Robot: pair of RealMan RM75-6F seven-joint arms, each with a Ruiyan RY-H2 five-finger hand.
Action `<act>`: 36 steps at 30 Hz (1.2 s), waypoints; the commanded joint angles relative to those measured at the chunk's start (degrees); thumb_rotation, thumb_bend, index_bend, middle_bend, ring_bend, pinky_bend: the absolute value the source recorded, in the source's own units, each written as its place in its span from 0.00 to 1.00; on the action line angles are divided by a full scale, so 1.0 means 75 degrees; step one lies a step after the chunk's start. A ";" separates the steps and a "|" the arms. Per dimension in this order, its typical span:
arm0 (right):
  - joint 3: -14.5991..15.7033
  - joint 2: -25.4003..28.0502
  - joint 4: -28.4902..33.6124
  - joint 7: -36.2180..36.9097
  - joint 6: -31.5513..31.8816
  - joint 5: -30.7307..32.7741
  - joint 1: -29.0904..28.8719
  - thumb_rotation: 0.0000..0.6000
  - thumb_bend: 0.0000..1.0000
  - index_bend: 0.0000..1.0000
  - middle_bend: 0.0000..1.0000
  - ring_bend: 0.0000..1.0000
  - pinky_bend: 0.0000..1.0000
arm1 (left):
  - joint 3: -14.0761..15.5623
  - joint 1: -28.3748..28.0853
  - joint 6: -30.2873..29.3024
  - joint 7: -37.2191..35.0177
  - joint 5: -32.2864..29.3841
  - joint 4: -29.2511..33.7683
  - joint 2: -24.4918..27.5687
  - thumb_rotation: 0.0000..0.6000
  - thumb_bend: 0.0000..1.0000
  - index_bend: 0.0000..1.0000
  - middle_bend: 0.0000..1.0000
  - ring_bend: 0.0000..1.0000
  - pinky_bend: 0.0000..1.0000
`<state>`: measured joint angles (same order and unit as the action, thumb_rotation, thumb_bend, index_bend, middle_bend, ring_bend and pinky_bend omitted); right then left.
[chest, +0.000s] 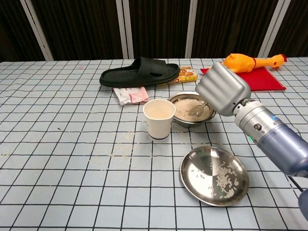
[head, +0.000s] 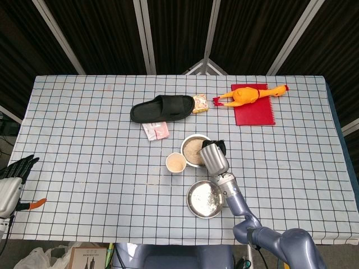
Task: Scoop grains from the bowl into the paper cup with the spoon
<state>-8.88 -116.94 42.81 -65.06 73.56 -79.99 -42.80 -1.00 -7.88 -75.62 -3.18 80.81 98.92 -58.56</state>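
Note:
A steel bowl (chest: 181, 120) (head: 187, 141) full of pale grains stands mid-table, with a white paper cup (chest: 159, 118) (head: 176, 163) just left of it and nearer me. My right hand (chest: 222, 88) (head: 212, 155) hangs over the bowl's right rim and holds a metal spoon (chest: 198, 110), whose bowl end dips into the grains. The fingers are hidden behind the silver back of the hand. My left hand (head: 13, 168) hangs off the table's left edge, holding nothing, fingers apart.
A shallow steel plate (chest: 214, 175) with scattered grains lies in front of the bowl. Behind are a black slipper (chest: 139, 72), a pink packet (chest: 131, 95), a snack pack (chest: 187, 74), a rubber chicken (chest: 252, 61) and a red notebook (chest: 264, 79). Loose grains litter the cloth near the cup.

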 commanded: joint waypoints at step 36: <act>-0.1485 0.0066 0.2128 0.0367 -0.0494 0.2167 0.0364 1.00 0.59 0.68 0.83 0.97 1.00 | -0.0025 -0.0003 0.0050 0.0003 -0.0166 0.0092 0.0017 1.00 0.00 0.00 0.00 0.00 0.00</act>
<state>-19.53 -116.68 58.01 -61.94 69.97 -64.52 -40.22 -1.18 -7.90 -75.23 -3.16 79.57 99.60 -58.43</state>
